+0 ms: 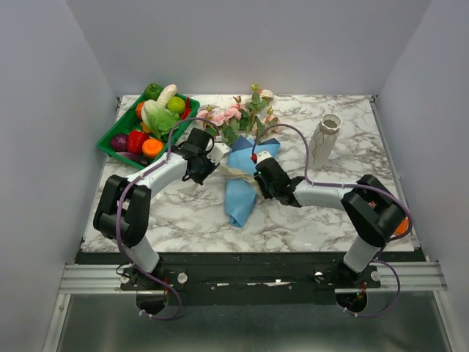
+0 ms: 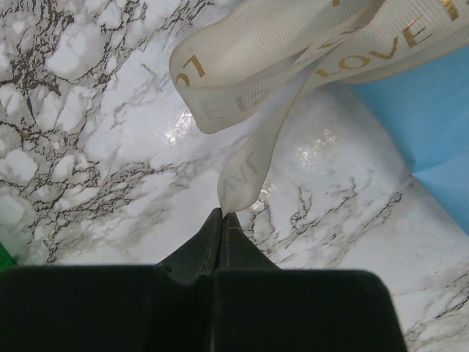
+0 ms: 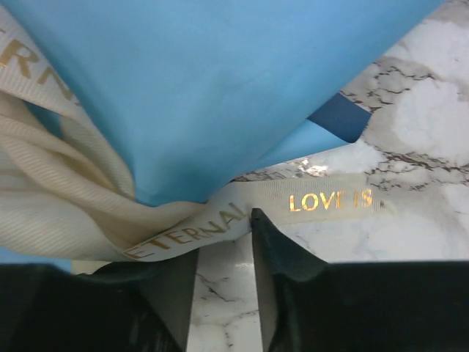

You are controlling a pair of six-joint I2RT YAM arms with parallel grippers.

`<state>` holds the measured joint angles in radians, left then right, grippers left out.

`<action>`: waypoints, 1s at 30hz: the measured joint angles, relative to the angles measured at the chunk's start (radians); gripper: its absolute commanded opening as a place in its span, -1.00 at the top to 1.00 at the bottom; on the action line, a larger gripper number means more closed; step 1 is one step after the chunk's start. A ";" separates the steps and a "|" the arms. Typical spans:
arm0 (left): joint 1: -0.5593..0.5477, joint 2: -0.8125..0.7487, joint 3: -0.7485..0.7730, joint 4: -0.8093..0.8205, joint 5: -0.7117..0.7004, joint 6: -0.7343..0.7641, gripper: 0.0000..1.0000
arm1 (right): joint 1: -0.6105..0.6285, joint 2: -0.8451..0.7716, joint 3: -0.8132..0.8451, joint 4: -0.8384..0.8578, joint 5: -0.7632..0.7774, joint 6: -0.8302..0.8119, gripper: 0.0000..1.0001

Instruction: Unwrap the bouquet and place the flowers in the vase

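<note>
The left pincer (image 2: 222, 214) is pressed shut. The tail of the cream woven ribbon with gold lettering (image 2: 293, 51) ends right at its tips; whether it is pinched I cannot tell. The right pincer (image 3: 223, 242) stands partly apart, with a ribbon strand crossing just ahead of its tips and the bouquet's blue paper cone (image 3: 220, 88) beyond. The pink and cream roses (image 1: 234, 116) lie beyond both pincers. The pale bottle-shaped vase (image 1: 324, 141) stands well apart from the right pincer.

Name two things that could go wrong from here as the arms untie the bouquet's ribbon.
1. The left pincer is shut on just the tip of the ribbon; a tug may slip it free.
2. The right pincer stands open with the ribbon's printed band lying at its fingertips, close under the blue paper; closing could miss the band or pinch paper instead.
3. Neither pincer presses on the bouquet, so pulling might drag it rather than loosen the tie.
</note>
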<state>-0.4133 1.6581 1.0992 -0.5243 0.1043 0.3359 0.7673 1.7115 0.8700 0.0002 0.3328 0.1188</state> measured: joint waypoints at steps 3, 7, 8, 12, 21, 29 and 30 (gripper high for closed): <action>0.000 0.000 0.000 0.000 -0.002 0.000 1.00 | 0.003 0.001 0.000 0.000 -0.024 -0.002 0.98; 0.000 0.000 0.000 0.000 -0.004 0.000 1.00 | 0.008 -0.008 -0.011 0.002 -0.032 0.007 0.99; 0.000 0.000 0.000 0.000 -0.004 0.000 1.00 | 0.008 -0.014 -0.018 0.002 -0.032 0.013 0.99; 0.000 0.000 0.000 -0.001 -0.005 0.000 1.00 | 0.010 -0.085 -0.074 -0.003 -0.006 0.049 0.99; 0.001 -0.057 -0.007 -0.017 -0.006 0.001 1.00 | 0.010 -0.311 -0.142 -0.003 0.188 0.135 0.99; 0.043 -0.162 -0.015 -0.072 0.001 0.016 1.00 | -0.041 -0.450 -0.175 -0.060 0.292 0.249 0.99; 0.066 -0.180 -0.014 -0.084 0.004 0.016 1.00 | -0.059 -0.485 -0.183 -0.076 0.303 0.267 0.99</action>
<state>-0.3477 1.4780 1.0847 -0.6086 0.1085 0.3523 0.7086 1.2266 0.6872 -0.0761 0.6361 0.3859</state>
